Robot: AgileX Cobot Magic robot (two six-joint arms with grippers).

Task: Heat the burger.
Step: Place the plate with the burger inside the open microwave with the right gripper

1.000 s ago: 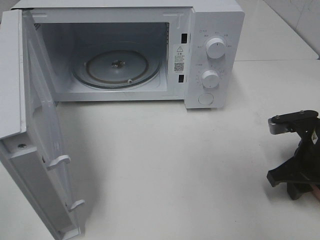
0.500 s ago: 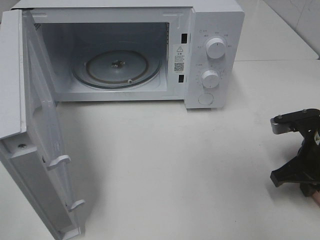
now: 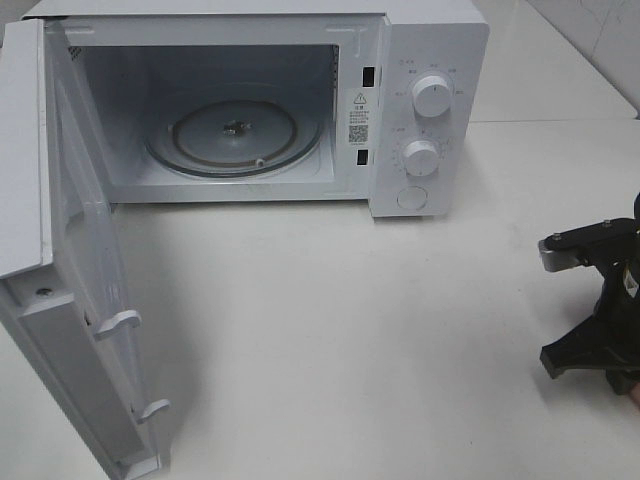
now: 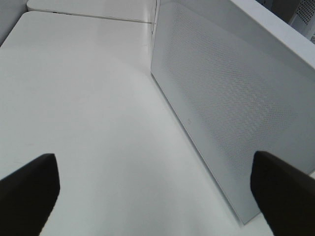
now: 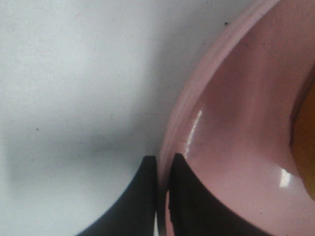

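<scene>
The rim of the pink plate [image 5: 236, 113] is being pinched between the right fingers [image 5: 142, 196], which are being pressed almost together, one outside the rim and one inside it. Only a golden-brown sliver of the burger [image 5: 309, 137] is being shown, lying on the plate well inside that rim. In the high view the right arm [image 3: 600, 300] is being seen at the lower right edge of the frame, above the table [image 3: 350, 320], and a broad stretch of white surface is being shown between the arm and the microwave [image 3: 430, 60] at the top of the frame. The door [image 3: 70, 300] is being held wide open at the left, its far edge reaching the lower left corner. The cavity mouth is being left unobstructed, with the glass turntable [image 3: 235, 135] lying flat inside. The left fingers [image 4: 29, 191] are being held spread wide apart, grasping nothing, over bare table just beside the door's perforated outer face.
</scene>
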